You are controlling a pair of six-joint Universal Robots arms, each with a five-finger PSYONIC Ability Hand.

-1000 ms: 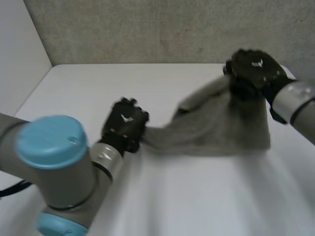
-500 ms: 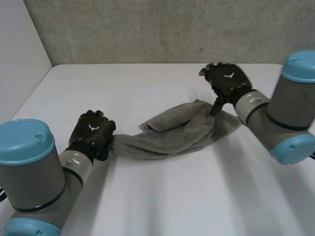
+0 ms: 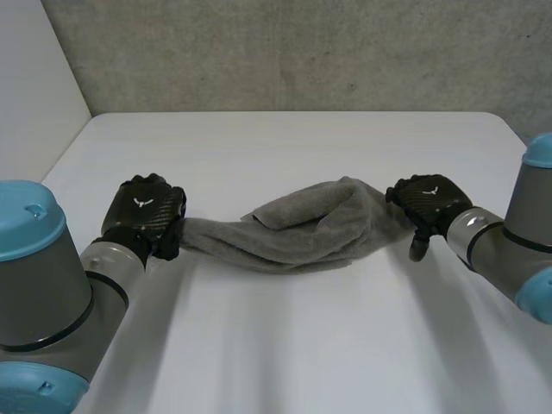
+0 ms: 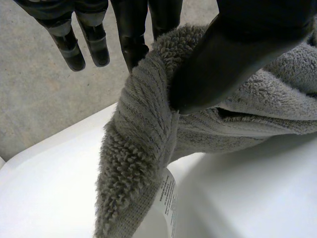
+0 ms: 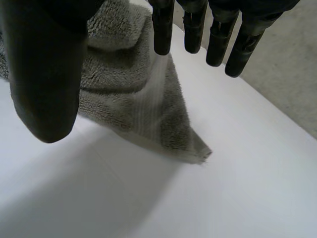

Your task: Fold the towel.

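Note:
A grey towel [image 3: 293, 233] lies bunched in a long roll across the middle of the white table [image 3: 285, 345]. My left hand [image 3: 145, 211] is at the towel's left end. In the left wrist view its thumb [image 4: 233, 54] pinches the towel [image 4: 138, 148] against the fingers, and the cloth's edge with a white label [image 4: 170, 198] hangs below. My right hand [image 3: 427, 200] sits at the towel's right end. Its fingers [image 5: 218, 29] are straight and apart from the thumb, and a towel corner [image 5: 143, 109] lies flat on the table under them, not held.
A grey wall runs behind the table's far edge [image 3: 285, 113]. A white side wall [image 3: 34, 95] stands at the left. Bare tabletop spreads in front of the towel and beyond it.
The right hand let go of the towel and came down to its right end. The left hand drew its end leftward, and the towel dropped into a stretched roll on the table.

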